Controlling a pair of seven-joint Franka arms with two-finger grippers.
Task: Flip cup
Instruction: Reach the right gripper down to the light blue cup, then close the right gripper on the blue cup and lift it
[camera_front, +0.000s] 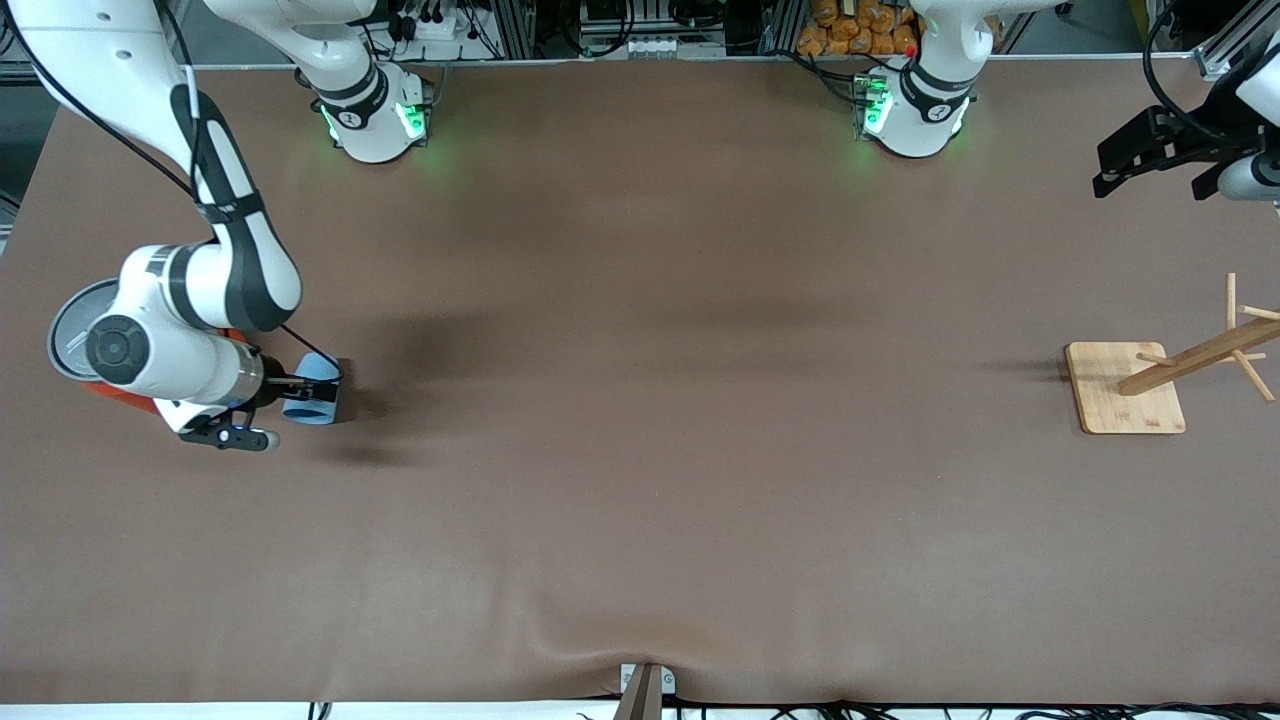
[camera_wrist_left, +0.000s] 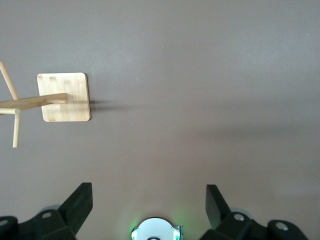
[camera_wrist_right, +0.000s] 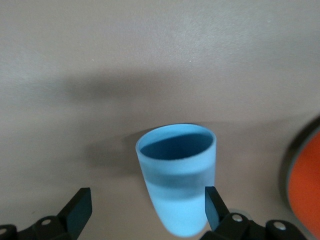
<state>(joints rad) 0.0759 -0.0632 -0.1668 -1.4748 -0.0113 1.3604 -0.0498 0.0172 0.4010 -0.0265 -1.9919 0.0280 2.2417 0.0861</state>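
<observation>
The light-blue cup is near the right arm's end of the table and seems to lie on its side. In the right wrist view the cup shows its darker blue mouth pointing away from the gripper. My right gripper is open and still above the table, over the cup's base end. One finger is above the cup's wall and the other stands well apart. My left gripper is open and empty, waiting in the air over the left arm's end of the table.
The big orange can with a grey lid stands close beside the cup, under the right arm's wrist. A wooden rack on a square bamboo base stands at the left arm's end.
</observation>
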